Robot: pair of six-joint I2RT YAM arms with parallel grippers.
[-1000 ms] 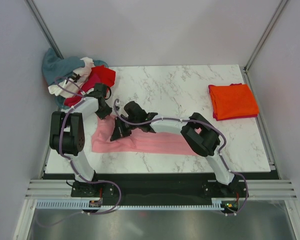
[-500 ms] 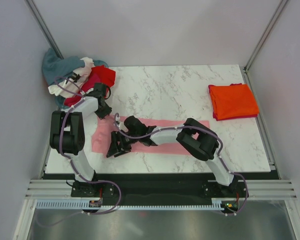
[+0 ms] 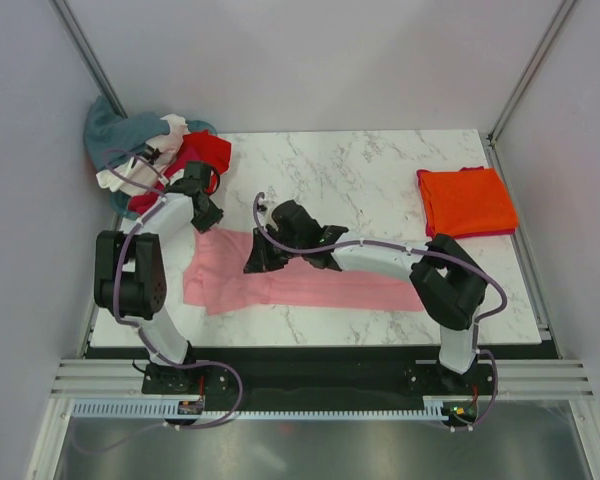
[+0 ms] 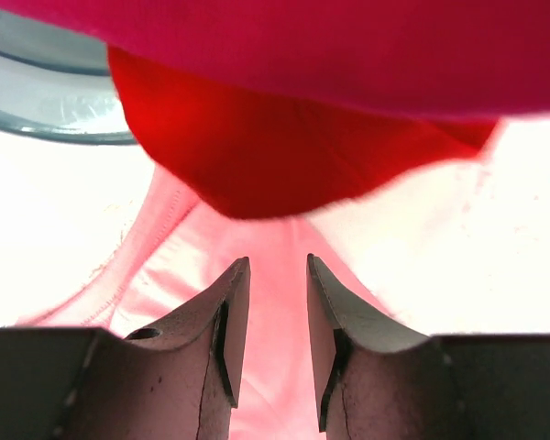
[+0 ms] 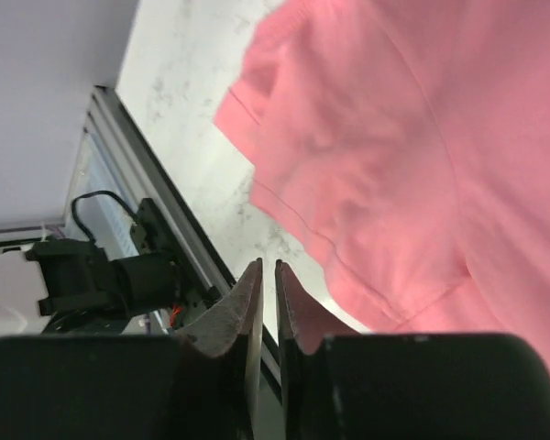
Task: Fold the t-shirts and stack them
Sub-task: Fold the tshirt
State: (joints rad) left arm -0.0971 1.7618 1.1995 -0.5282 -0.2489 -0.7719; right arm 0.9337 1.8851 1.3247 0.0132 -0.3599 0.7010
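A light pink t-shirt [image 3: 320,285] lies as a long flat strip across the near middle of the marble table [image 3: 360,180]. My right gripper [image 3: 257,260] hovers over its left part, jaws closed with nothing between them; in the right wrist view the gripper [image 5: 267,266] is beside the pink shirt [image 5: 394,165]. My left gripper [image 3: 208,218] is at the shirt's far left corner, next to the pile. In the left wrist view the left gripper [image 4: 277,261] has its jaws slightly apart above the pink cloth [image 4: 271,240], under a red shirt [image 4: 284,156].
A pile of teal-grey [image 3: 115,125], white [image 3: 115,178] and red [image 3: 208,150] shirts sits at the far left corner. A folded orange shirt [image 3: 467,202] on a magenta one lies at the right edge. The metal rail [image 5: 147,183] runs along the near edge.
My right gripper swept toward the near left, then came back up and right over the pink shirt. The shirt's left end shifted. My left gripper rose slightly.
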